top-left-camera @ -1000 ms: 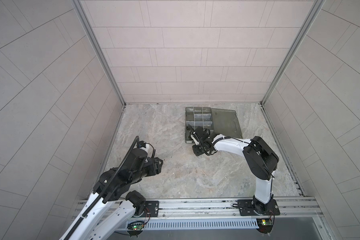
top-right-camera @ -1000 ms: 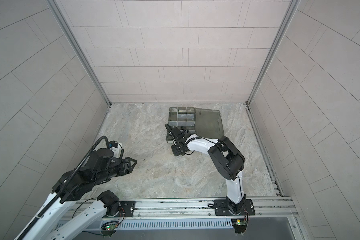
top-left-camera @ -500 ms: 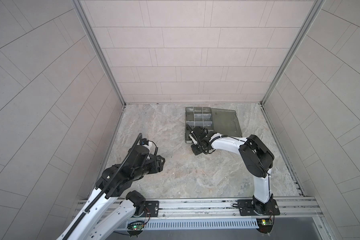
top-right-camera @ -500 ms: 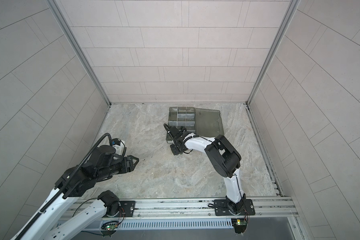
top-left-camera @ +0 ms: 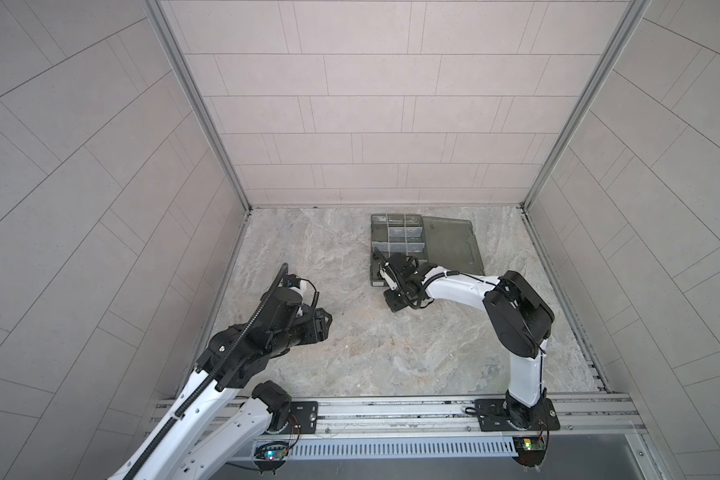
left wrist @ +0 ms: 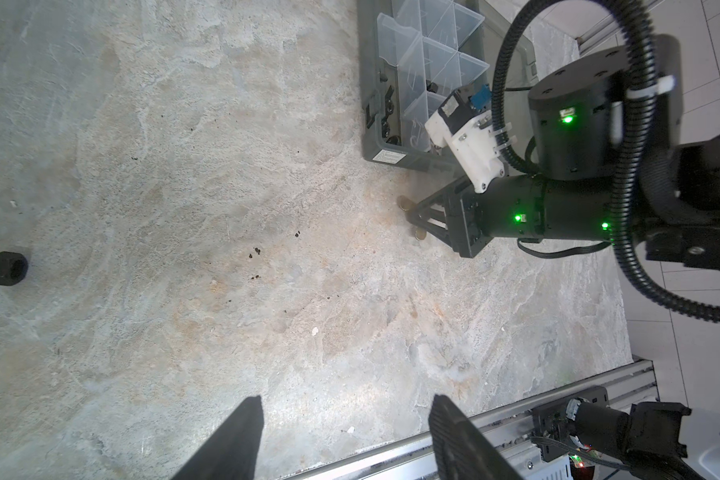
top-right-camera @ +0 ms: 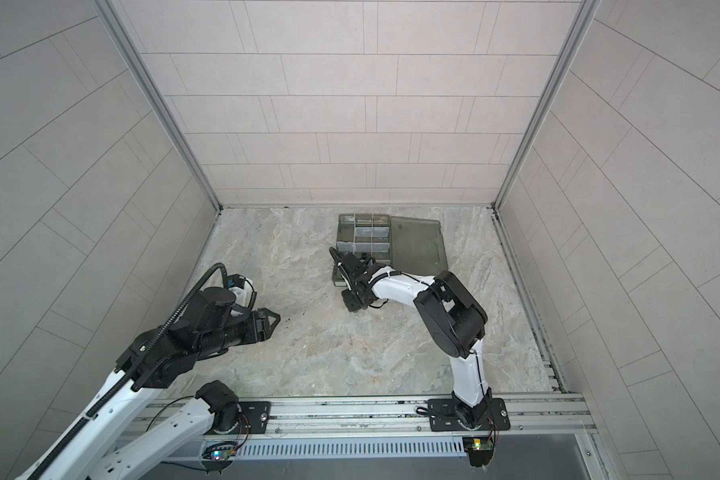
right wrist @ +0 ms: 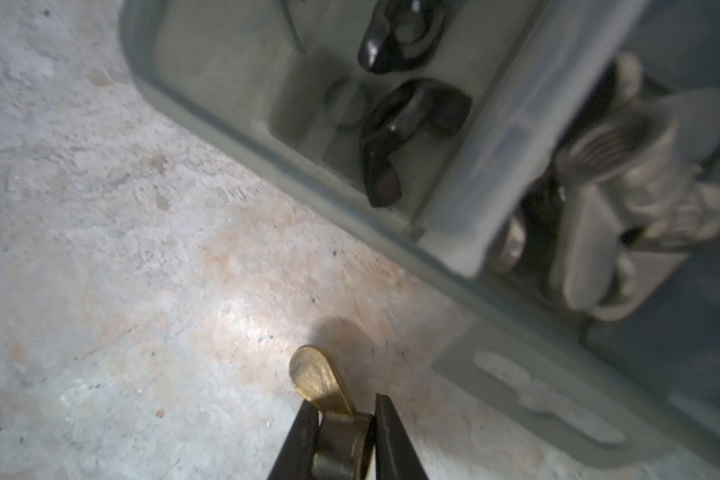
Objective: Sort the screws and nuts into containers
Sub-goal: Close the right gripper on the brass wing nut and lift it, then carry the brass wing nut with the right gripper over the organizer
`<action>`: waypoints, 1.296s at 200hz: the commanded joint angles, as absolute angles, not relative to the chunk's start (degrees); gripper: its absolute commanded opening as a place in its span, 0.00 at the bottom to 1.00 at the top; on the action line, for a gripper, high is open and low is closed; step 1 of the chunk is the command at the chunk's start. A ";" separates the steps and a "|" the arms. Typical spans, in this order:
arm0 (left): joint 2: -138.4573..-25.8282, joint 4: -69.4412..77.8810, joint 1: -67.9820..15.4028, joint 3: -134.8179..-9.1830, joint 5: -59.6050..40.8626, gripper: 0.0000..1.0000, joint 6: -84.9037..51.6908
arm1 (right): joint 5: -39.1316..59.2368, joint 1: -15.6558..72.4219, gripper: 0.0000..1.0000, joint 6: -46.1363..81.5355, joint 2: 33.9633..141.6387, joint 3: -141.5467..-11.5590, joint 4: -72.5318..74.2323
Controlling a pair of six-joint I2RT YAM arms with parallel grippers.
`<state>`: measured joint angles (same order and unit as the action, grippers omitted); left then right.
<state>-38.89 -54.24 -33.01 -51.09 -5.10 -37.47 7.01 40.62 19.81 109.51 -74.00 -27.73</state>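
While tight on brass nut [right wrist: 321, 384], right gripper [right wrist: 345, 409] nr box [right wrist: 242, 143] edge.

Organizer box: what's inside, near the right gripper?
Two black wing nuts in one compartment, piled silver threaded pieces in the next. Anything under that pile is covered.

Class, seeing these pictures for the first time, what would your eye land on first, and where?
The right gripper pinches a brass wing nut between its fingers, just outside the smoky-grey organizer box. Inside, black wing nuts and silver wing nuts lie in neighbouring compartments. A lone black nut lies on the table, well away from the box.
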 commanded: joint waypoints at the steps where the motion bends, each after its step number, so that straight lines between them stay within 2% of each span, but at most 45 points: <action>1: -40.23 -52.68 -32.96 -52.82 -4.89 0.70 -36.43 | 6.82 40.50 0.21 20.00 103.11 -75.68 -31.26; 50: -44.08 -51.23 -32.98 -55.37 -5.09 0.70 -35.55 | 7.52 37.42 0.22 19.54 99.52 -80.69 -34.80; 83: -48.70 -50.21 -32.96 -58.46 -5.47 0.70 -34.72 | 8.26 32.30 0.23 19.01 100.57 -83.68 -34.72; 153: -59.39 -47.66 -32.96 -65.94 -7.52 0.69 -33.02 | 16.75 19.63 0.23 20.93 109.85 -91.88 -33.20; 234: -66.92 -46.24 -32.82 -68.59 -8.69 0.69 -31.46 | 19.76 15.23 0.24 22.16 119.21 -97.99 -31.82; 246: -67.64 -45.84 -32.65 -68.52 -9.04 0.69 -31.38 | 19.86 15.12 0.27 22.20 119.82 -98.15 -31.73; 259: -68.26 -45.67 -32.56 -68.64 -9.39 0.69 -31.29 | 19.79 15.12 0.39 22.24 120.06 -98.02 -31.64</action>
<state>-67.48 -46.59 -32.99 -67.29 -8.64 -32.40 19.09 15.31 21.71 119.59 -96.86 -31.92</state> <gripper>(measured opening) 0.693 0.293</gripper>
